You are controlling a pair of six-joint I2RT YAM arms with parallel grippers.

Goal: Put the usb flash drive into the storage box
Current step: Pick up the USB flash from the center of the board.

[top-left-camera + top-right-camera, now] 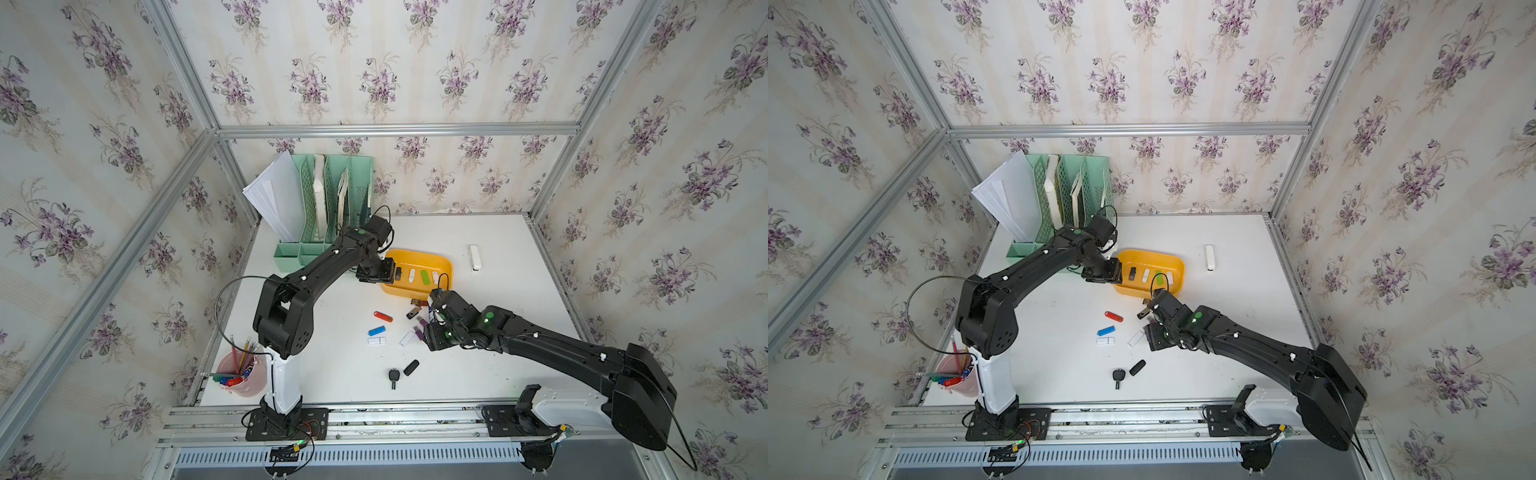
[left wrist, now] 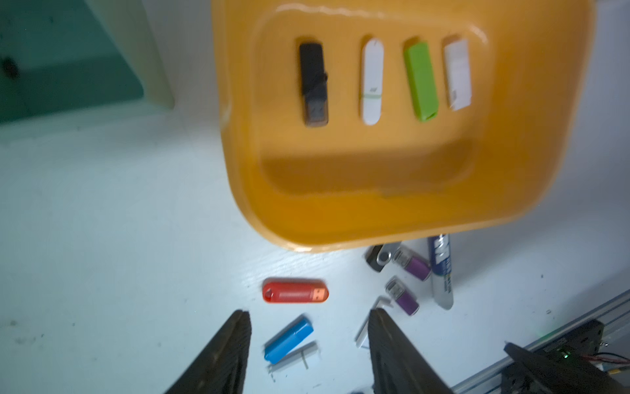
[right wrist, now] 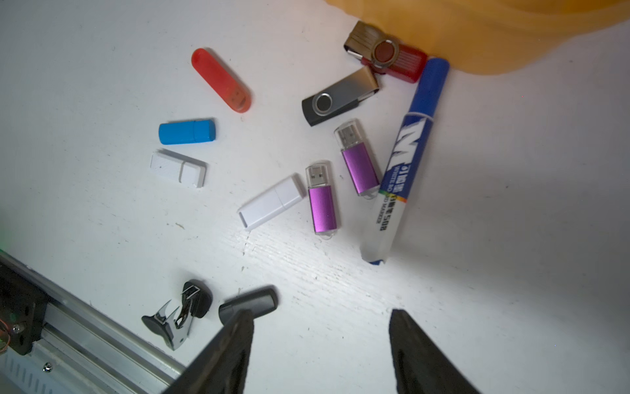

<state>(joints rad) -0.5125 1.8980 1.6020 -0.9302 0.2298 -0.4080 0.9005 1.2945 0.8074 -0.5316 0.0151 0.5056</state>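
table [image 1: 498, 353] bears storage box [image 1: 419, 254], red drive [image 1: 382, 316]

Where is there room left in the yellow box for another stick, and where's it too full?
The storage box floor is bare between the row with the green drive and the wall nearest the marker. The table is bare between the box and the white bar. Crowded: outside that wall, around the marker and purple drives.

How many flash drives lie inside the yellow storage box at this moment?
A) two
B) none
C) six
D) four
D: in the left wrist view the storage box holds a black drive, a long white drive, a green drive and a short white drive, side by side.
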